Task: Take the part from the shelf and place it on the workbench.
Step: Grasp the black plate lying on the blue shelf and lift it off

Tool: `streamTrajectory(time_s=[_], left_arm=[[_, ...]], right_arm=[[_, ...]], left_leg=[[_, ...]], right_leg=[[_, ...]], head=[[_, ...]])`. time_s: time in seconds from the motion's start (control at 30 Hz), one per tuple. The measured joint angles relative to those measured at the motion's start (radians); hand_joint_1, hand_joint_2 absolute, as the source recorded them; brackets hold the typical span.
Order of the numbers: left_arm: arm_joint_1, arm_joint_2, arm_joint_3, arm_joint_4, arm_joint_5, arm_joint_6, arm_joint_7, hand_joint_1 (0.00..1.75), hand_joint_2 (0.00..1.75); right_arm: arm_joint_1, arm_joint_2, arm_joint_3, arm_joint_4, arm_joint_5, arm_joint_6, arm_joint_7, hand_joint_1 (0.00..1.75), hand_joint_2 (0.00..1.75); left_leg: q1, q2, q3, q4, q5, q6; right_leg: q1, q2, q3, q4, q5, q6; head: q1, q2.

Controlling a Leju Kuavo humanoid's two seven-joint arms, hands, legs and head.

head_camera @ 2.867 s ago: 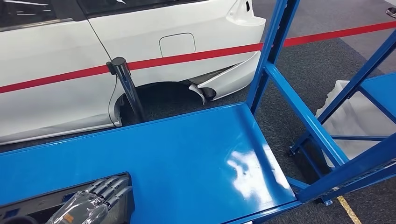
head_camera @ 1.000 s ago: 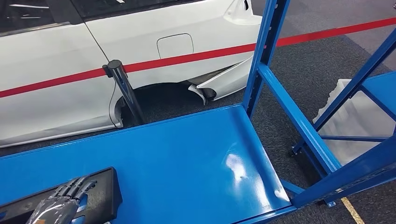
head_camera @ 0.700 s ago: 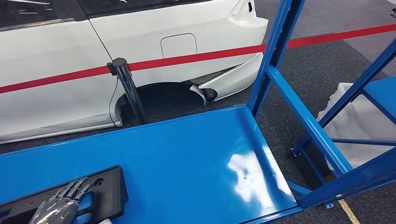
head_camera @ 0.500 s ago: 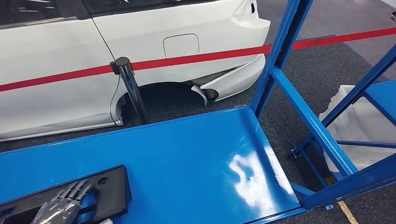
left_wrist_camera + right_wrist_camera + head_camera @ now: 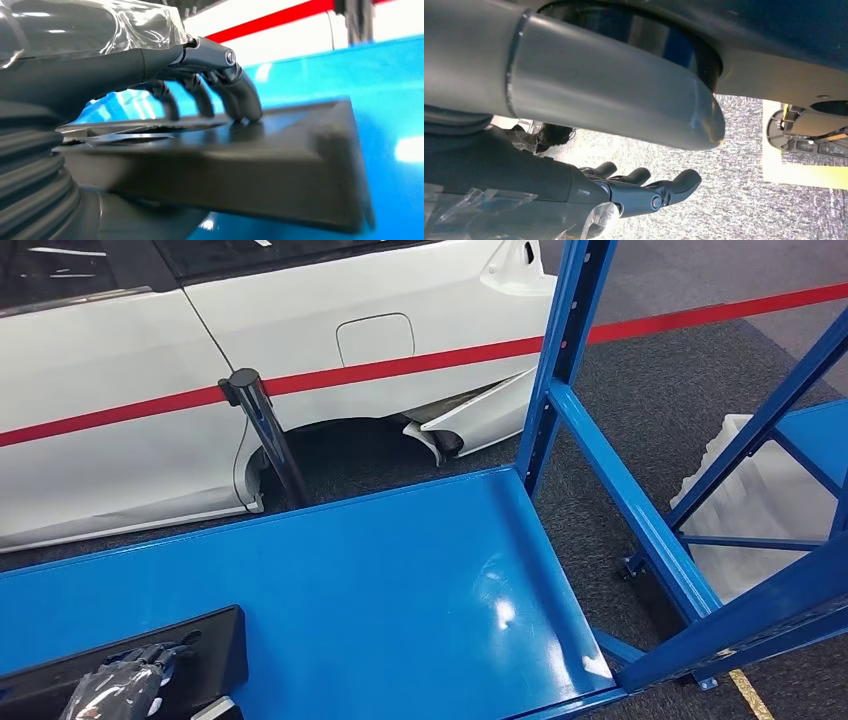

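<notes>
My left hand (image 5: 118,687) grips the black part (image 5: 205,655), fingers (image 5: 235,97) curled over it, thumb apparently beneath; right hand (image 5: 624,192) hangs spread.

I can't read any text, label, brand or number from here: nothing legible on the white car (image 5: 300,360), the blue shelf (image 5: 380,590), or the black part (image 5: 280,165).

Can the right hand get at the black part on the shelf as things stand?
Probably not without a big move. The right hand hangs open over the floor, away from the shelf. The black part sits at the shelf's near left corner, and the left hand already grips it.
</notes>
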Motion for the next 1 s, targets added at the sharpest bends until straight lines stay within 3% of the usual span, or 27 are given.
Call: streamTrajectory(time_s=[0.03, 0.07, 0.13, 0.2, 0.33, 0.4, 0.47, 0.5, 0.53, 0.57, 0.63, 0.67, 0.73, 0.83, 0.9, 0.97, 1.0], left_arm=[[-0.001, 0.0, 0.002, 0.001, 0.001, 0.002, 0.0, 1.75, 1.75], [-0.002, -0.001, 0.004, 0.001, 0.003, 0.005, 0.0, 1.75, 1.75], [-0.004, -0.001, 0.01, 0.001, 0.014, 0.012, 0.0, 1.75, 1.75], [-0.004, -0.001, 0.015, 0.001, 0.029, 0.019, 0.0, 1.75, 1.75], [-0.004, -0.002, 0.022, 0.001, 0.043, 0.023, -0.002, 1.75, 1.75], [-0.004, -0.004, 0.025, 0.001, 0.05, 0.023, -0.002, 1.75, 1.75], [-0.004, -0.005, 0.027, 0.001, 0.067, 0.027, -0.002, 1.75, 1.75], [-0.005, -0.005, 0.028, 0.001, 0.08, 0.031, -0.001, 1.75, 1.75], [-0.005, -0.005, 0.03, 0.001, 0.096, 0.037, -0.001, 1.75, 1.75], [-0.006, -0.004, 0.032, 0.001, 0.117, 0.044, 0.0, 1.75, 1.75], [-0.009, 0.001, 0.034, 0.001, 0.159, 0.065, 0.0, 1.75, 1.75], [-0.01, 0.005, 0.033, 0.001, 0.175, 0.08, 0.0, 1.75, 1.75], [-0.015, 0.018, 0.028, 0.0, 0.198, 0.13, 0.0, 1.75, 1.75], [-0.054, 0.044, -0.015, -0.005, 0.285, 0.292, -0.001, 1.75, 1.75], [-0.108, 0.071, -0.066, -0.019, 0.357, 0.42, -0.003, 1.75, 1.75], [-0.154, 0.096, -0.121, -0.034, 0.383, 0.52, -0.005, 1.75, 1.75], [-0.173, 0.106, -0.146, -0.039, 0.377, 0.56, -0.006, 1.75, 1.75]], right_arm=[[0.0, 0.0, 0.0, 0.0, 0.0, 0.0, 0.0, 0.0, 0.0], [0.0, 0.0, 0.0, 0.0, 0.0, 0.0, 0.0, 0.0, 0.0], [0.0, 0.0, 0.0, 0.0, 0.0, 0.0, 0.0, 0.0, 0.0], [-0.001, 0.001, 0.0, 0.0, 0.0, 0.0, 0.0, 0.0, 0.0], [-0.001, 0.0, 0.0, 0.0, 0.0, 0.0, 0.0, 0.0, 0.0], [0.0, 0.0, 0.0, 0.0, 0.0, 0.0, 0.0, 0.0, 0.0], [0.001, 0.0, 0.0, 0.0, -0.002, 0.0, 0.0, 0.0, 0.0], [0.002, 0.0, 0.0, 0.0, -0.002, 0.0, -0.001, 0.0, 0.0], [0.002, -0.001, 0.0, 0.0, -0.002, 0.0, -0.002, 0.0, 0.0], [0.002, -0.001, 0.0, 0.0, -0.002, 0.0, -0.003, 0.0, 0.0], [0.002, -0.001, 0.0, 0.0, -0.002, 0.0, -0.003, 0.0, 0.0], [0.002, -0.002, 0.0, 0.0, -0.002, 0.0, -0.002, 0.0, 0.0], [0.001, -0.001, -0.001, 0.0, -0.004, 0.0, -0.001, 0.0, 0.0], [-0.001, -0.002, -0.001, 0.0, -0.01, 0.0, -0.001, 0.0, 0.0], [-0.002, -0.002, -0.002, 0.0, -0.012, -0.001, -0.001, 0.0, 0.0], [-0.002, -0.002, -0.006, 0.001, -0.014, -0.001, -0.001, 0.0, 0.0], [-0.001, -0.002, -0.008, 0.001, -0.016, -0.002, -0.001, 0.0, 0.0]], left_leg=[[0.0, 0.0, 0.002, -0.005, 0.013, 0.001], [-0.001, 0.0, 0.025, -0.053, 0.044, 0.004], [-0.005, -0.001, 0.098, -0.207, 0.113, 0.015], [-0.012, -0.001, 0.139, -0.3, 0.141, 0.024], [-0.012, 0.001, 0.147, -0.319, 0.149, 0.043], [-0.007, 0.003, 0.15, -0.325, 0.155, 0.053], [-0.007, 0.004, 0.149, -0.325, 0.155, 0.056], [-0.006, 0.004, 0.149, -0.324, 0.155, 0.056], [-0.004, 0.004, 0.149, -0.324, 0.155, 0.055], [-0.001, 0.002, 0.151, -0.323, 0.154, 0.053], [0.003, -0.002, 0.153, -0.318, 0.149, 0.042], [0.003, -0.004, 0.152, -0.312, 0.146, 0.034], [0.0, -0.007, 0.147, -0.307, 0.144, 0.019], [0.007, -0.007, 0.139, -0.298, 0.139, 0.004], [0.008, -0.003, 0.102, -0.218, 0.092, -0.002], [0.008, -0.001, 0.035, -0.071, 0.025, -0.005], [0.007, -0.001, 0.008, -0.015, 0.008, -0.005]], right_leg=[[0.001, 0.0, 0.002, 0.0, 0.0, 0.0], [0.001, 0.0, 0.004, 0.0, -0.001, 0.0], [0.003, 0.002, 0.01, 0.001, -0.004, 0.003], [0.005, 0.004, 0.012, 0.001, -0.007, 0.009], [0.002, 0.005, 0.01, 0.018, -0.023, 0.026], [-0.001, 0.005, -0.027, 0.108, -0.08, 0.036], [-0.005, 0.004, -0.09, 0.248, -0.146, 0.043], [-0.009, 0.004, -0.11, 0.294, -0.158, 0.047], [-0.013, 0.004, -0.112, 0.301, -0.151, 0.051], [-0.017, 0.004, -0.093, 0.267, -0.126, 0.055], [-0.029, 0.002, -0.021, 0.128, -0.062, 0.066], [-0.032, 0.003, 0.006, 0.07, -0.043, 0.066], [-0.031, 0.006, 0.022, 0.023, -0.036, 0.056], [-0.027, 0.006, 0.016, 0.02, -0.029, 0.03], [-0.027, 0.0, 0.012, 0.019, -0.024, 0.018], [-0.023, -0.002, 0.008, 0.019, -0.022, 0.013], [-0.021, -0.001, 0.007, 0.019, -0.022, 0.011]], head=[[0.0, 0.0], [0.0, 0.0], [0.0, 0.0], [0.0, 0.0], [0.001, 0.0], [0.002, 0.0], [0.002, 0.0], [0.003, 0.0], [0.003, 0.0], [0.003, 0.0], [0.003, 0.0], [0.003, 0.0], [0.002, 0.0], [0.0, 0.0], [0.0, 0.0], [-0.001, 0.0], [-0.001, 0.0]])
